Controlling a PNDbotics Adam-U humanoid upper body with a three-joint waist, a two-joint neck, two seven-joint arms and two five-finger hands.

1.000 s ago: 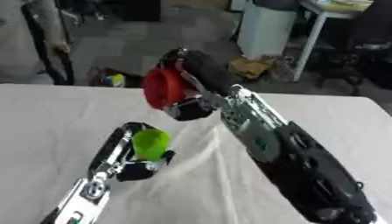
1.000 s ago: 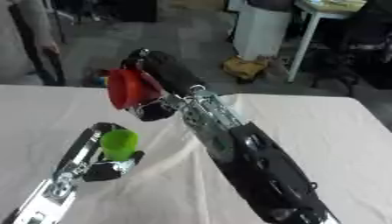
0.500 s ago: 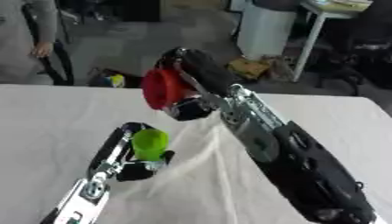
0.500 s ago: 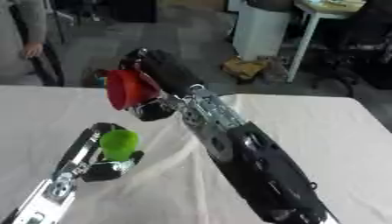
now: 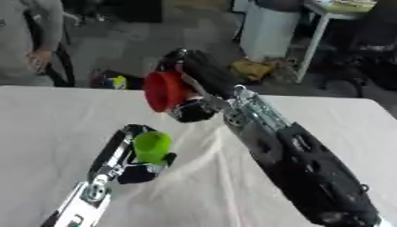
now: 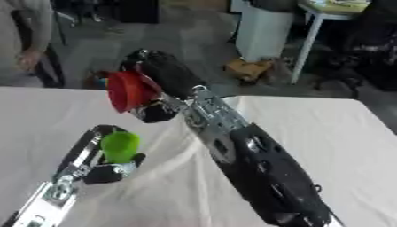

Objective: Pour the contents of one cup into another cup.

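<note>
My left hand (image 5: 138, 166) holds a green cup (image 5: 152, 146) upright above the white table (image 5: 46, 124), fingers curled round it. My right hand (image 5: 194, 77) is shut on a red cup (image 5: 163, 91), raised above and slightly behind the green cup. The red cup is tipped on its side, its mouth facing left and down toward the green cup. The two cups are apart. What is inside either cup is hidden.
A white cloth covers the table, wrinkled near the middle (image 5: 201, 164). Beyond the far edge stand a person (image 5: 31, 40), a white bin (image 5: 267, 29) and a table leg (image 5: 314, 40). My right forearm (image 5: 302, 168) crosses the right half of the table.
Both hands and cups hold nearly the same places. The person at the far left has shifted a little.
</note>
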